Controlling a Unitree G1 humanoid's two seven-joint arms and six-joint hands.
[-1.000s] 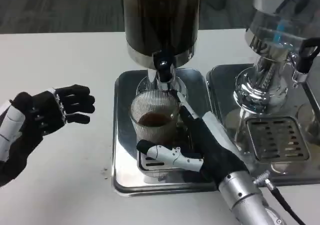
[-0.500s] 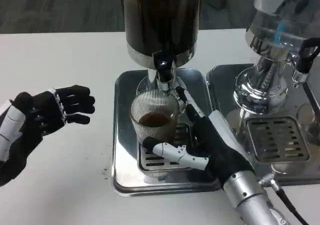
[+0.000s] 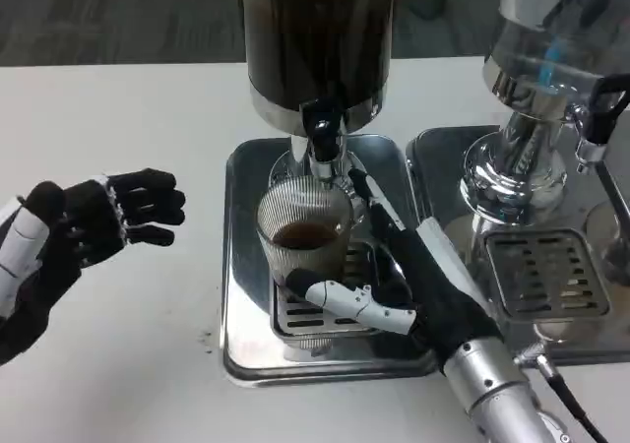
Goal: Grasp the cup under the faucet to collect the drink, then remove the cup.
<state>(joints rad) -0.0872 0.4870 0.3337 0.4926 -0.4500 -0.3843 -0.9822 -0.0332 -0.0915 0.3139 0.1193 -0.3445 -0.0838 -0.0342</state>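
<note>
A ribbed glass cup [image 3: 303,228] with a little dark drink in it stands on the drip grate [image 3: 295,315], right under the black faucet [image 3: 321,128] of the dark dispenser [image 3: 317,39]. My right hand [image 3: 418,285] is open around the cup. Its thumb lies across the cup's front base and its fingers [image 3: 372,202] run up the cup's right side. My left hand [image 3: 94,221] hovers over the table at the far left, well away from the cup, with its fingers loosely curled and apart and nothing in them.
The cup's grate sits in a steel tray [image 3: 246,266]. A second steel tray [image 3: 438,167] to the right carries a chrome machine [image 3: 536,118] and its own grate [image 3: 546,271]. Bare white table [image 3: 128,108] spreads to the left.
My right hand has slid a little to the right, and its thumb has drawn in at the cup's base. Neither the cup nor my left hand has moved.
</note>
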